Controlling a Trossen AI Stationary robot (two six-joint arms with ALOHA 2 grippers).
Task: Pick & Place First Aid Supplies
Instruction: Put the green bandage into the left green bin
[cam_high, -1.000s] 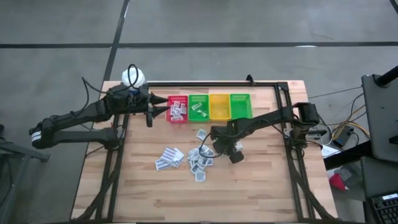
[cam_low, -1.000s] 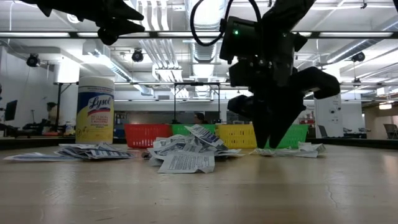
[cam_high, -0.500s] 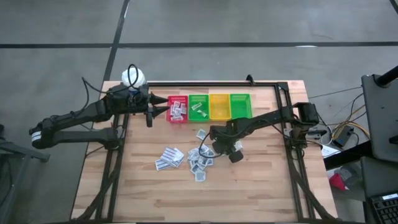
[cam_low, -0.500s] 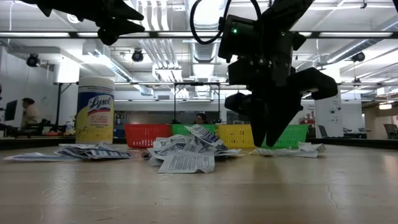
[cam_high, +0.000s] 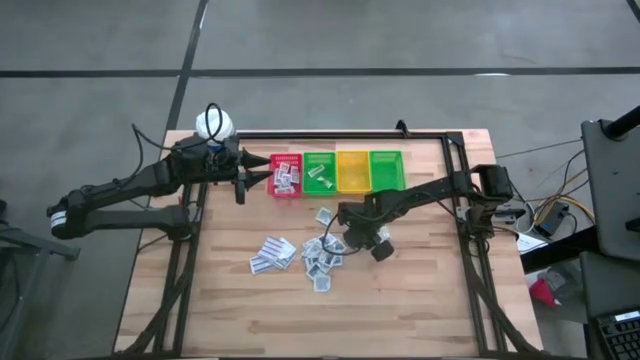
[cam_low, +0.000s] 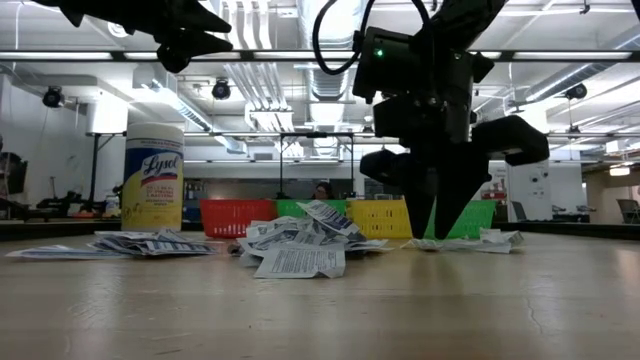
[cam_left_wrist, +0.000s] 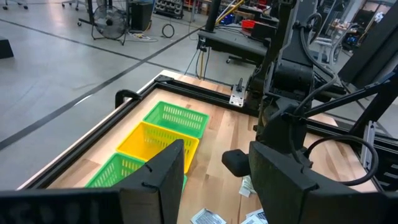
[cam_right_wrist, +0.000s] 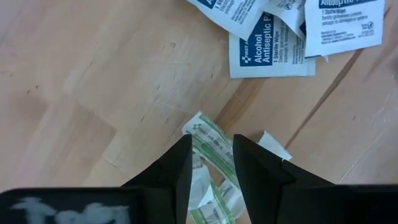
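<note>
- The right end effector (cam_high: 345, 238) hangs low over the wooden counter (cam_high: 420, 300), at the right edge of the loose pile of packets (cam_high: 318, 255).
- In the right wrist view its two dark fingers (cam_right_wrist: 177, 171) stand a little apart astride a green-striped packet (cam_right_wrist: 211, 144) that lies flat on the wood; whether they press on it cannot be told.
- Near that packet lies a blue-printed alcohol wipe sachet (cam_right_wrist: 270, 53), partly overlapped by other white sachets.
- A second small heap of grey-printed sachets (cam_high: 272, 254) sits to the left of the main pile, and one single packet (cam_high: 324, 216) lies between the pile and the bins.
- The left end effector (cam_high: 250, 178) hovers just beside the red bin (cam_high: 285, 175) at the back of the counter, fingers (cam_left_wrist: 163, 174) spread open with nothing between them.
- The red bin holds several sachets; next to it in a row stand a green bin (cam_high: 320, 172), a yellow bin (cam_high: 352, 170) and another green bin (cam_high: 386, 169).
- A yellow wipes canister (cam_low: 152, 177) with a white cap stands at the back left corner.
</note>
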